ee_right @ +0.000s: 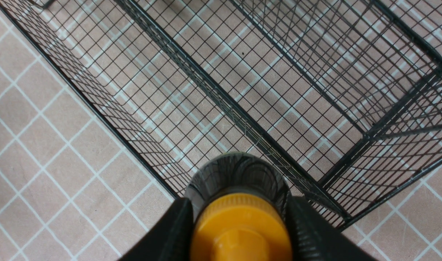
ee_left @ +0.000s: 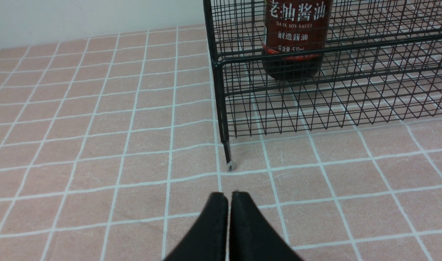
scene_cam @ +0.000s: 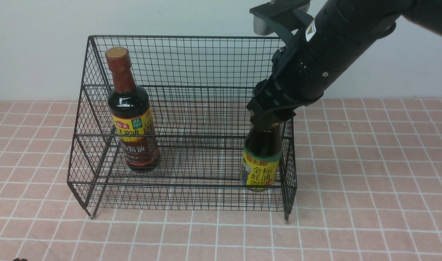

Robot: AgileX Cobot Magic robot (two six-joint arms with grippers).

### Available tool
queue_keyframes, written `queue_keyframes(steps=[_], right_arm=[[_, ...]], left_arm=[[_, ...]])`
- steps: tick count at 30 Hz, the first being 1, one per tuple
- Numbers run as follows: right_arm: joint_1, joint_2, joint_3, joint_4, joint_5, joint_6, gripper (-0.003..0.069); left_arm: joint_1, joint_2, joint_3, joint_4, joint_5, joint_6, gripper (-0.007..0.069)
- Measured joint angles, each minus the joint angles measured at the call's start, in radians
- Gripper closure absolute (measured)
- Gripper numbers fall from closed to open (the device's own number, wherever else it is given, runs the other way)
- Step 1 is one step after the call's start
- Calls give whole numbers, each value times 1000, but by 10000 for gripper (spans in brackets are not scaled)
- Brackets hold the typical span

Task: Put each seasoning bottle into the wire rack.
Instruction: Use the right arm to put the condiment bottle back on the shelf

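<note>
The black wire rack stands on the tiled cloth. The tall bottle with the brown-red neck stands upright on the rack's lower tier at the left; its base shows in the left wrist view. The short bottle with the yellow label hangs from my right gripper at the rack's right end. My right gripper is shut on its orange-yellow cap, one finger on each side. My left gripper is shut and empty, low over the cloth in front of the rack's left front foot.
The pink tiled cloth spreads on all sides of the rack. A pale wall runs behind the rack. My right arm reaches down over the rack's right side.
</note>
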State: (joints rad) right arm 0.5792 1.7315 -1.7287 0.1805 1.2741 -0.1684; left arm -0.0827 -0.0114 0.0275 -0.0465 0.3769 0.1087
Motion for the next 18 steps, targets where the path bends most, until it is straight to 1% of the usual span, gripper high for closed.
queue_keyframes(steps=[6,12,18], right_arm=[[0,6,0,0,0,-9,360],[0,67,0,0,-1,-11,360],[0,120,0,0,-7,20,360]], left_arm=[[0,0,0,0,0,0,631],[0,0,0,0,0,0,631],[0,0,0,0,0,0,631]])
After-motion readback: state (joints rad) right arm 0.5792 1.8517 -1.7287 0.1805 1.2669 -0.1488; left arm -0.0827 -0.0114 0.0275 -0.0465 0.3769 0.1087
